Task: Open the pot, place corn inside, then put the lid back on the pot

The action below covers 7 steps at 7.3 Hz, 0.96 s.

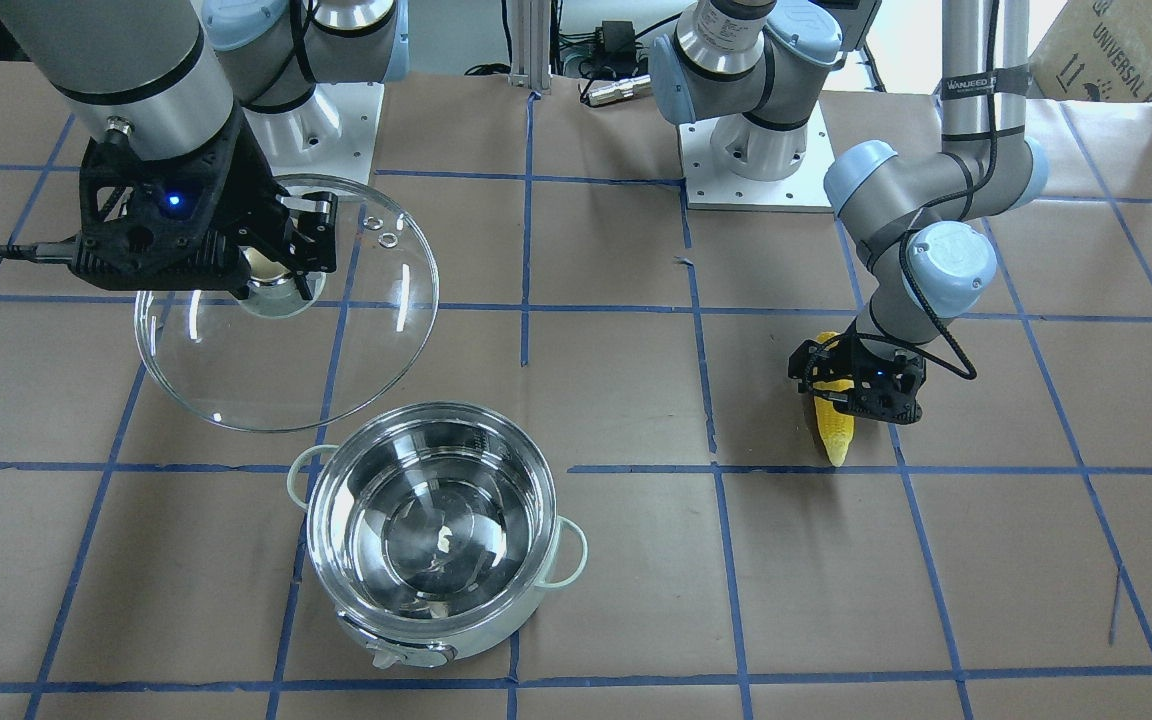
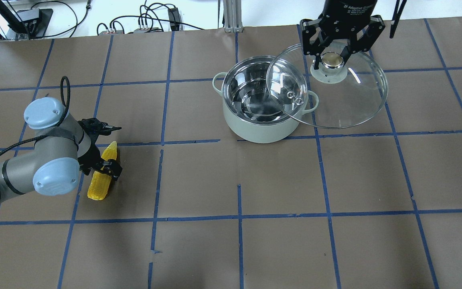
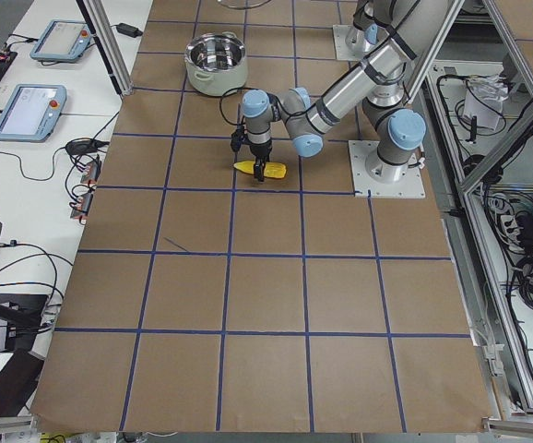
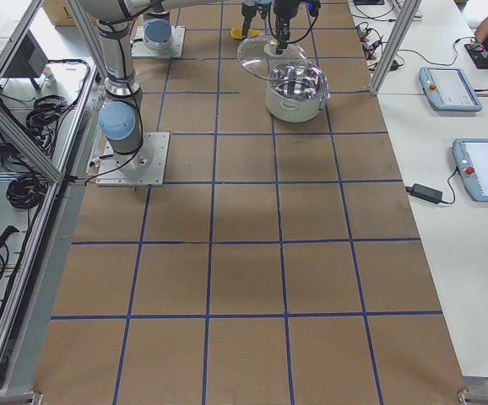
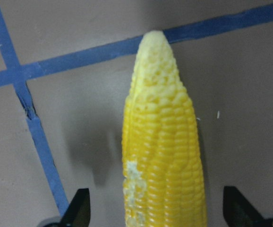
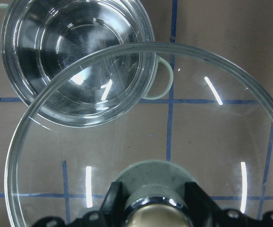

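Note:
The steel pot (image 2: 255,129) stands open and empty; it also shows in the front view (image 1: 496,630). My right gripper (image 2: 332,60) is shut on the beige knob (image 2: 332,59) of the glass lid (image 2: 347,104) and holds it tilted in the air, beside the pot and overlapping its rim; the lid and gripper also show in the front view (image 1: 336,350) (image 1: 271,268). The yellow corn (image 2: 96,186) lies on the table, far from the pot. My left gripper (image 2: 102,162) is down over the corn (image 5: 162,142), open, with a fingertip (image 5: 80,205) on either side, neither touching.
The table is brown paper with a blue tape grid (image 2: 239,216). The arm bases (image 1: 756,160) stand at the robot's side. Tablets (image 4: 451,89) and cables lie on side benches off the table.

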Each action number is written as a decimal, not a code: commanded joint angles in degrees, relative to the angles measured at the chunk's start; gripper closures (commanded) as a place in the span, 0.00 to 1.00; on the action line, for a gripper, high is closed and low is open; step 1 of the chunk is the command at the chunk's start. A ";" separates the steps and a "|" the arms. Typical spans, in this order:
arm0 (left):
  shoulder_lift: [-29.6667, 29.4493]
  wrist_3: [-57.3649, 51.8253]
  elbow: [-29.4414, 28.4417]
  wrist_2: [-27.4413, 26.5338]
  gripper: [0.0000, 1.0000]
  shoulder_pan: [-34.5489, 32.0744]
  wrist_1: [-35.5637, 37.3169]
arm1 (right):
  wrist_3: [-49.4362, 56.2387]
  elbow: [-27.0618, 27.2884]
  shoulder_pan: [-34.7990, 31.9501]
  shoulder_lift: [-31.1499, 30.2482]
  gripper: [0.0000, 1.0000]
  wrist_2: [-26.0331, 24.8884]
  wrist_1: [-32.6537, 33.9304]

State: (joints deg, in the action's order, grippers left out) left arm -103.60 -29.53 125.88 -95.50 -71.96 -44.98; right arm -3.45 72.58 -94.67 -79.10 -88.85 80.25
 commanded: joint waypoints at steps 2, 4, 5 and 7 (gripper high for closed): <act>0.24 0.00 -0.02 0.05 0.54 0.07 0.07 | 0.03 0.02 0.10 -0.01 0.74 0.08 -0.01; 0.59 0.08 -0.55 0.57 0.77 -0.02 0.07 | 0.03 0.02 0.10 -0.01 0.74 0.08 -0.01; 1.72 0.43 -1.16 0.67 0.83 -0.11 0.07 | 0.03 0.02 0.10 -0.01 0.74 0.08 -0.01; 2.35 9.60 -5.62 4.85 0.85 -1.77 -4.72 | -0.06 0.02 0.10 -0.01 0.74 0.08 -0.01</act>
State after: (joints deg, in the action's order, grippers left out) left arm -101.57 -25.54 122.87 -93.62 -72.81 -46.34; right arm -3.45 72.60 -94.57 -79.10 -88.77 80.24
